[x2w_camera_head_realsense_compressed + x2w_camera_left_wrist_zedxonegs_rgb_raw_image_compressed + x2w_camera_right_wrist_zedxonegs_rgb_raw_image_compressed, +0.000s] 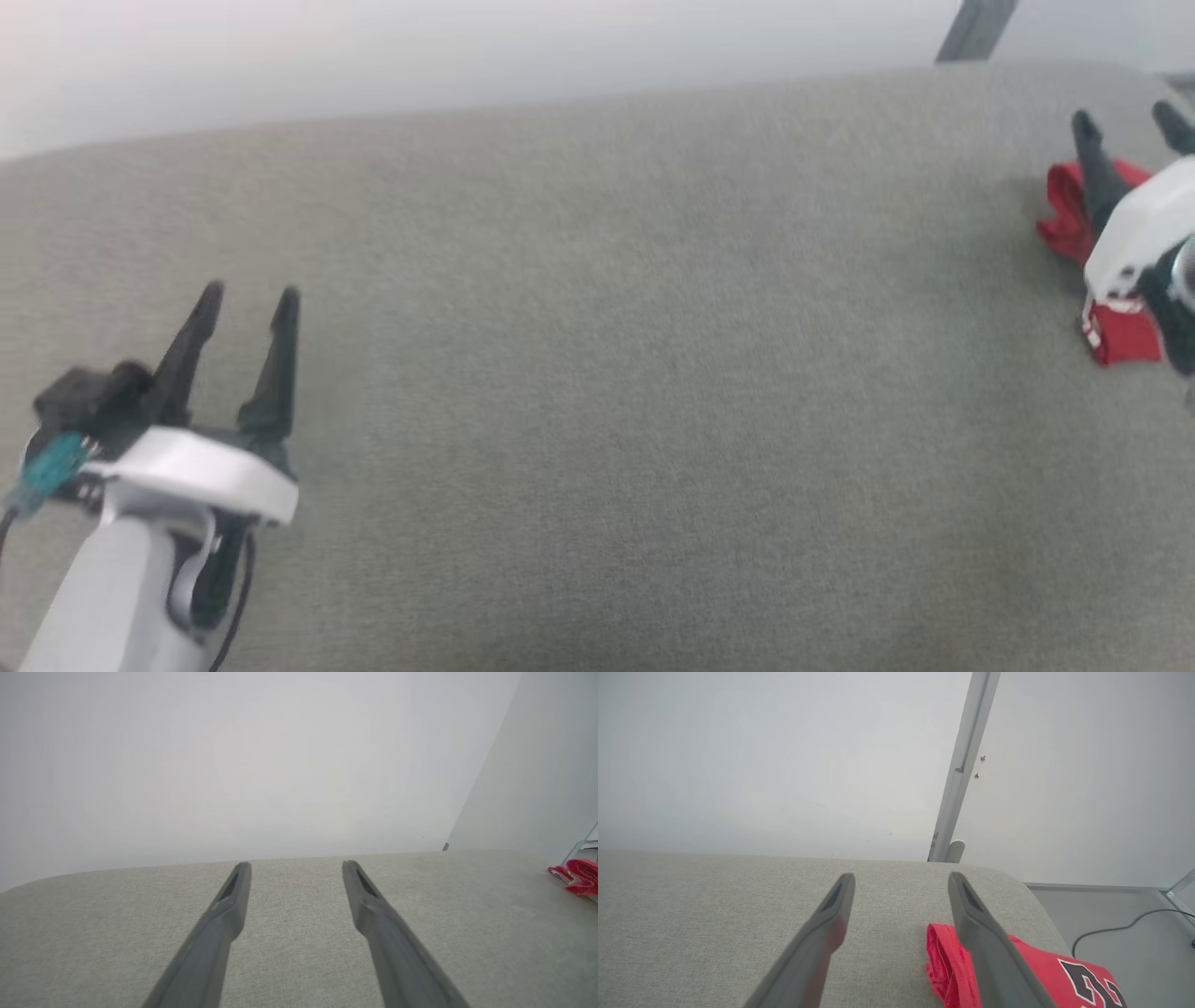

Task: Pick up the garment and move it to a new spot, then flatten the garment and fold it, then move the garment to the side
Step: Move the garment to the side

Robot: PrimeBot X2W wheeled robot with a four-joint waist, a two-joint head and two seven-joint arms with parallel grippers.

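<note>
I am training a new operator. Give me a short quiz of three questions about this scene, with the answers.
1. True or false: the left gripper holds the garment.
2. In the head view, where on the grey surface does the garment lie? A) far right B) centre C) under the left gripper
3. Fill in: the right gripper, above the garment, has its jaws ____.
Key: 1 false; 2 A; 3 open.
</note>
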